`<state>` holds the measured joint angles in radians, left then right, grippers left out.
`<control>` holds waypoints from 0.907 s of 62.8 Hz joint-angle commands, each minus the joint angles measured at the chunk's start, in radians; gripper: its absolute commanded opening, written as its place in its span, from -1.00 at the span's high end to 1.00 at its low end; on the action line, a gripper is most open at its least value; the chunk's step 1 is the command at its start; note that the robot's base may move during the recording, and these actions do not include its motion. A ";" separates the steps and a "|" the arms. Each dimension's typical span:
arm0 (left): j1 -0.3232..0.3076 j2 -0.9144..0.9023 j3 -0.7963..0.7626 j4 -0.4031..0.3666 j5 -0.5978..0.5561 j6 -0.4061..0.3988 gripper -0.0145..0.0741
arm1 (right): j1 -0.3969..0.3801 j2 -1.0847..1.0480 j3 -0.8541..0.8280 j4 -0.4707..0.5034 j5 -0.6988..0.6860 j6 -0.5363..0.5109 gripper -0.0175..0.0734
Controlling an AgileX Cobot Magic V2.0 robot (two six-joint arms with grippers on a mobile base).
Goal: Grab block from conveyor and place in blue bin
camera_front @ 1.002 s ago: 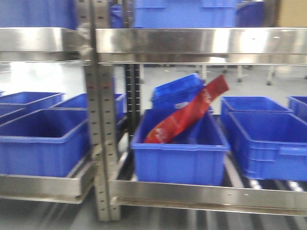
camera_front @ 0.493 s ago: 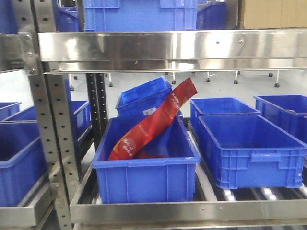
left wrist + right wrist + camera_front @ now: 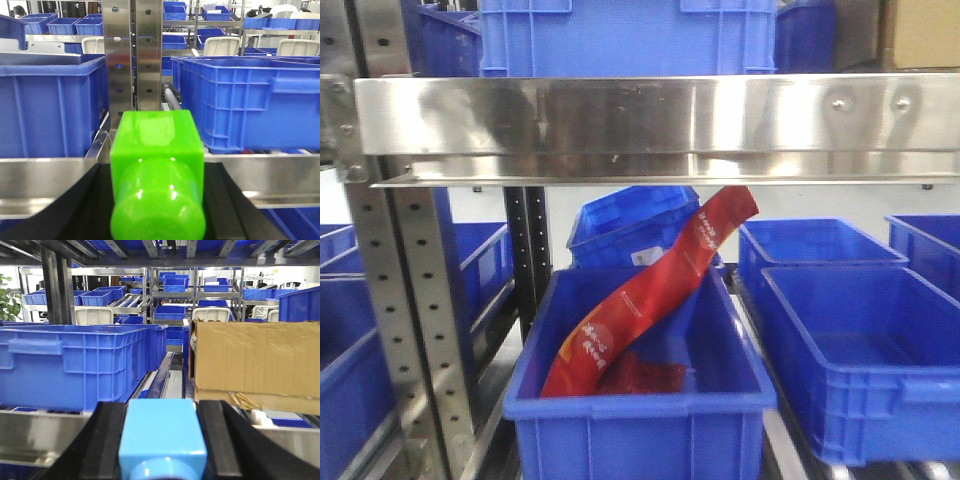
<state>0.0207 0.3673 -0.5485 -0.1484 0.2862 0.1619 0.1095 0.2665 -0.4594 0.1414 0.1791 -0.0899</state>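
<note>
Left gripper [image 3: 157, 172] is clamped on a green block [image 3: 157, 145], its black fingers [image 3: 90, 205] pressing the block's two sides. The right gripper [image 3: 162, 412] likewise holds a light blue block [image 3: 162, 432]. Neither block looks to be over the blue bin [image 3: 640, 440] yet. To place well, I judge each block should pass under the steel shelf rail [image 3: 650, 125] above the bin and be let go low over the bare floor beside the red packet [image 3: 640, 300] leaning inside the bin (a drop onto the packet could tip the block). Neither arm shows in the front view, so their height against the bin's rim cannot be told. The conveyor is out of sight, and the bin's front wall is cut off below.
</note>
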 commanded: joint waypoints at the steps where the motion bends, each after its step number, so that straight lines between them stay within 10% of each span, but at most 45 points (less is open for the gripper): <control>1: -0.006 -0.004 0.001 -0.001 -0.021 0.002 0.92 | 0.002 -0.002 -0.008 -0.008 -0.014 -0.006 0.97; 57: -0.006 -0.004 0.001 -0.001 -0.021 0.002 0.92 | 0.002 -0.002 -0.008 -0.008 -0.014 -0.006 0.97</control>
<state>0.0207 0.3673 -0.5485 -0.1484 0.2862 0.1619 0.1095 0.2665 -0.4594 0.1414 0.1810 -0.0899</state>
